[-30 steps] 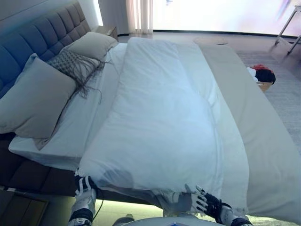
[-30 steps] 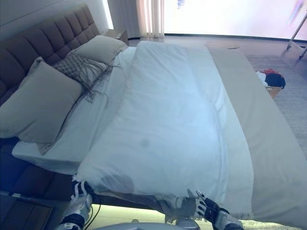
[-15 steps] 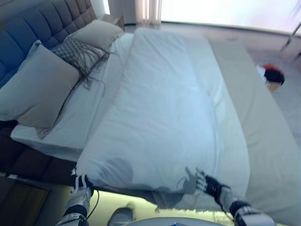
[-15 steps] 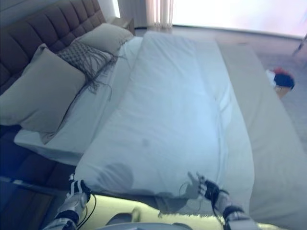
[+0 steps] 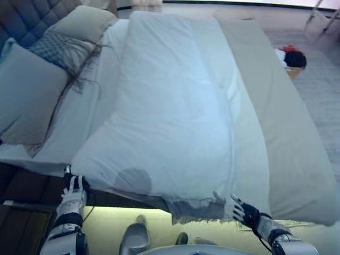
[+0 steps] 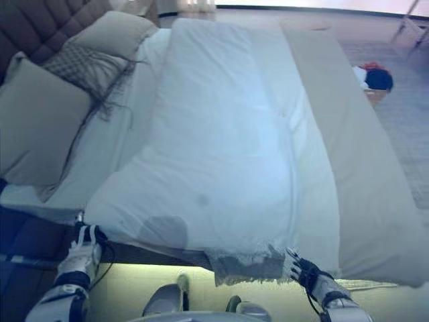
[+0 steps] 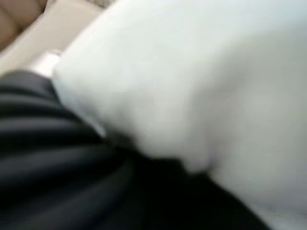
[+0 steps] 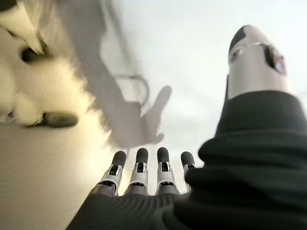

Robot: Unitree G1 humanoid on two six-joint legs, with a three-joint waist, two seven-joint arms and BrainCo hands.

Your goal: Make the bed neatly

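A white duvet lies crosswise over the middle of the bed, over a white sheet. A beige blanket covers the bed's right side. My left hand is at the duvet's near left corner, just below its edge; in the left wrist view white cloth lies right against the hand's cover. My right hand is open with straight fingers, just off the duvet's near edge by a grey fringed patch. It holds nothing.
Two beige pillows and a grey fringed cushion lie by the tufted headboard at the left. A basket of red and dark clothes stands on the floor at the far right.
The camera has tilted down towards the bed's near edge. My right hand has drawn back a little from the duvet's edge. My left hand stays at the near left corner.
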